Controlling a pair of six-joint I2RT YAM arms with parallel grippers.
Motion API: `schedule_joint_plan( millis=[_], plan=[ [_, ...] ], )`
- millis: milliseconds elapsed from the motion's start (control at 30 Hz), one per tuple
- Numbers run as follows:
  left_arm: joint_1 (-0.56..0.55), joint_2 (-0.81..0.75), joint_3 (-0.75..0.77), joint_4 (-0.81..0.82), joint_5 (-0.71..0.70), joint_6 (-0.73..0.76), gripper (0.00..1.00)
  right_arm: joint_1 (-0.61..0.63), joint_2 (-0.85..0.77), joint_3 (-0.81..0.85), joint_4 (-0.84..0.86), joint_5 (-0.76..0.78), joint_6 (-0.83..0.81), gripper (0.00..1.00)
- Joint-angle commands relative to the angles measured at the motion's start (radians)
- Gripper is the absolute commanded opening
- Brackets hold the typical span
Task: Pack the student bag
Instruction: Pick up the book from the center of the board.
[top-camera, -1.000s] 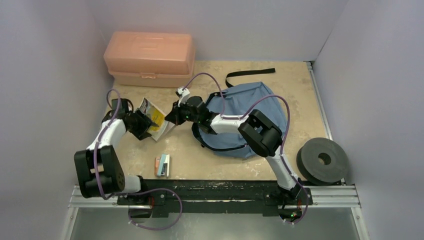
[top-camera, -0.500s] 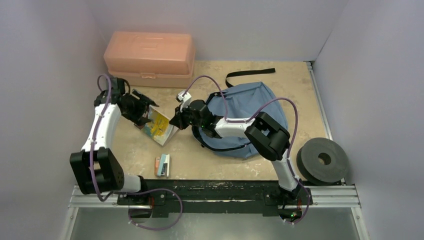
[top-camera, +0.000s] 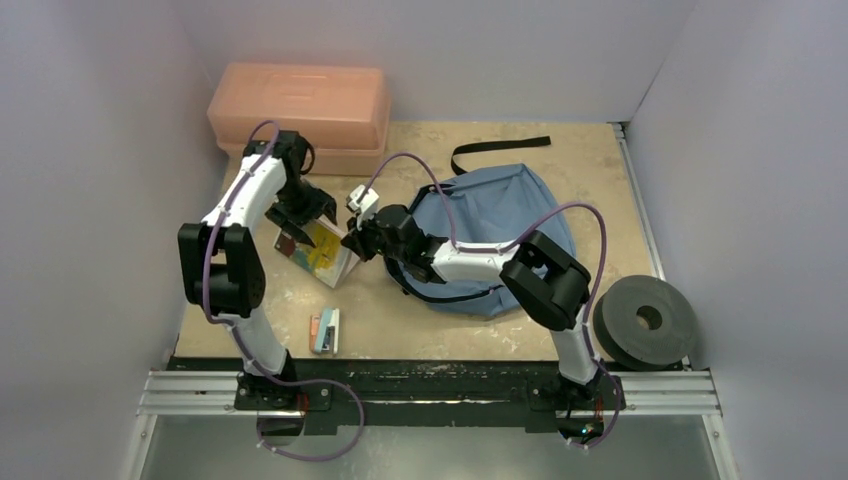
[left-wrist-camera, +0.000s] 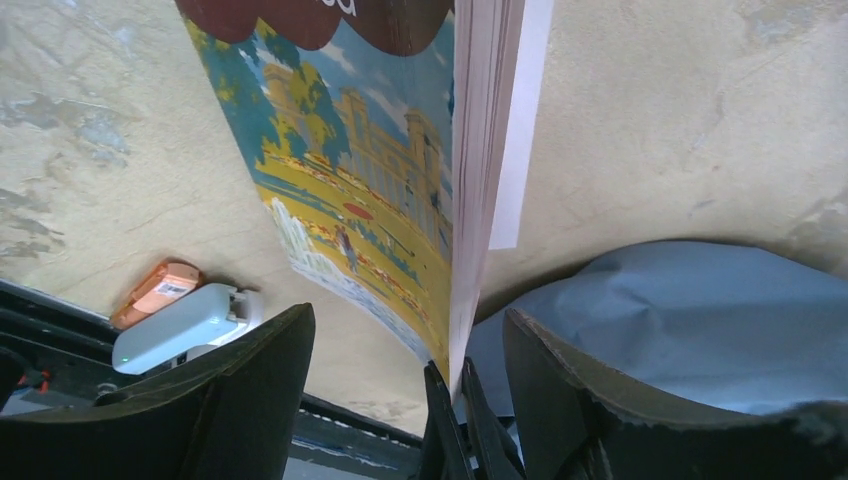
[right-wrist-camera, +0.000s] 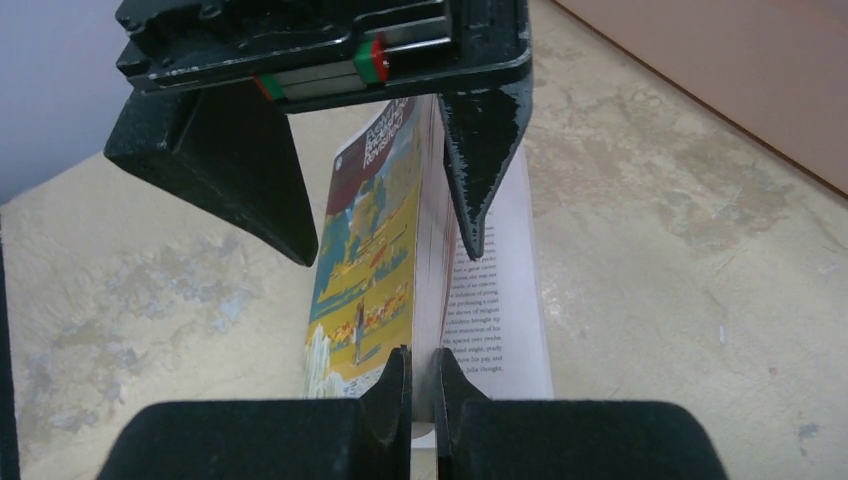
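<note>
A paperback book (top-camera: 322, 252) with a yellow and blue picture cover stands on edge on the table, left of the dusty-blue student bag (top-camera: 510, 215). My right gripper (right-wrist-camera: 422, 365) is shut on the cover and page block at the book's near end (right-wrist-camera: 370, 250), while one of the book's own printed pages shows beside it. My left gripper (top-camera: 303, 222) is open and straddles the book's far end, one finger on each side. In the left wrist view the book (left-wrist-camera: 370, 180) runs between my wide fingers (left-wrist-camera: 250, 390), with the bag (left-wrist-camera: 700, 320) to the right.
A salmon-pink plastic box (top-camera: 300, 115) stands at the back left. A small pale-blue and orange item (top-camera: 325, 330) lies near the front edge. A black strap (top-camera: 500, 148) trails behind the bag. A dark round disc (top-camera: 645, 320) sits at the right.
My left arm swung from the book's left side round to its far end, and its jaws opened wider. The right gripper kept its hold and shifted slightly right.
</note>
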Motion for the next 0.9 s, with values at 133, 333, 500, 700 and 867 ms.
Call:
schedule_joint_plan(
  millis=[133,333,500,700,867],
  plan=[
    [-0.09,0.073,0.108,-0.145,-0.256,-0.026,0.65,0.043,-0.086,-0.013,0.042,0.149,-0.147,0.0],
    [-0.099,0.073,0.101,-0.137,-0.311,0.008,0.55,0.085,-0.122,-0.05,0.083,0.237,-0.228,0.0],
    [-0.099,0.026,0.061,-0.101,-0.349,0.028,0.26,0.11,-0.13,-0.05,0.086,0.265,-0.245,0.0],
    [-0.098,-0.063,0.003,-0.056,-0.387,0.075,0.0,0.124,-0.165,-0.035,0.038,0.26,-0.201,0.19],
    [-0.089,-0.182,-0.086,0.024,-0.364,0.166,0.0,0.117,-0.236,0.0,-0.095,0.21,-0.063,0.44]
  ],
)
